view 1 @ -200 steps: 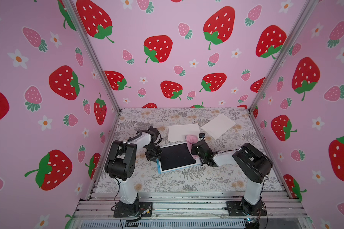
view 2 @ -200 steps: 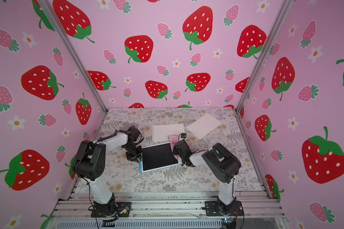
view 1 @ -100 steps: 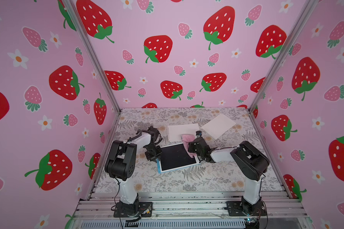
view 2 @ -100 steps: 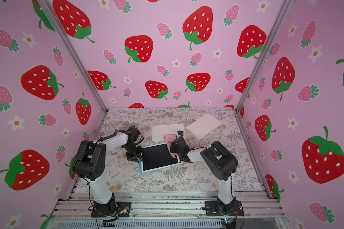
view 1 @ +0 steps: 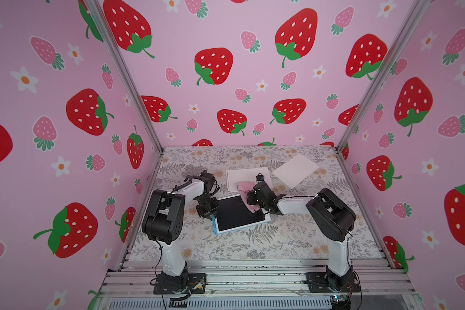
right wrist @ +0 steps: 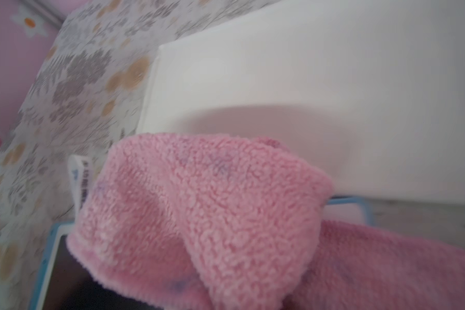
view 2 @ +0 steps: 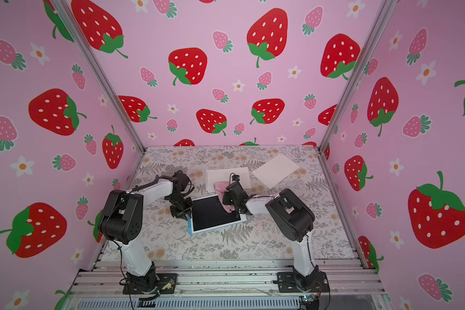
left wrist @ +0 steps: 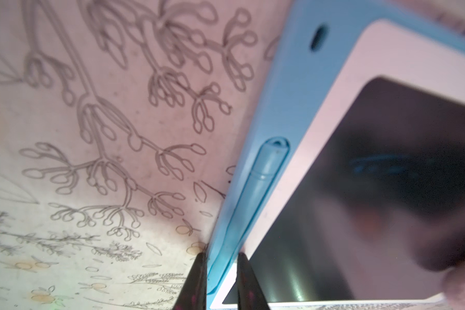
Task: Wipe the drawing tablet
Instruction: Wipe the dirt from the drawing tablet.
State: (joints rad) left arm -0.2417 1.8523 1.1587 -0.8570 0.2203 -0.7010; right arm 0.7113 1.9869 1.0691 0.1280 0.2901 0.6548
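Right end effector [view 1: 249,199] clamped on pink cloth [view 1: 245,187]

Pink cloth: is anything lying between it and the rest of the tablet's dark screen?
Nothing visible. The pink cloth rests on the far right corner of the drawing tablet; the remaining dark screen is uncovered except at one corner. The left gripper holds the blue edge, one finger reaching over a corner of the screen.

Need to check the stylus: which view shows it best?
Left wrist view: the blue stylus sits close up, docked in the drawing tablet. Both top views show it too small to tell; the right wrist view misses it.
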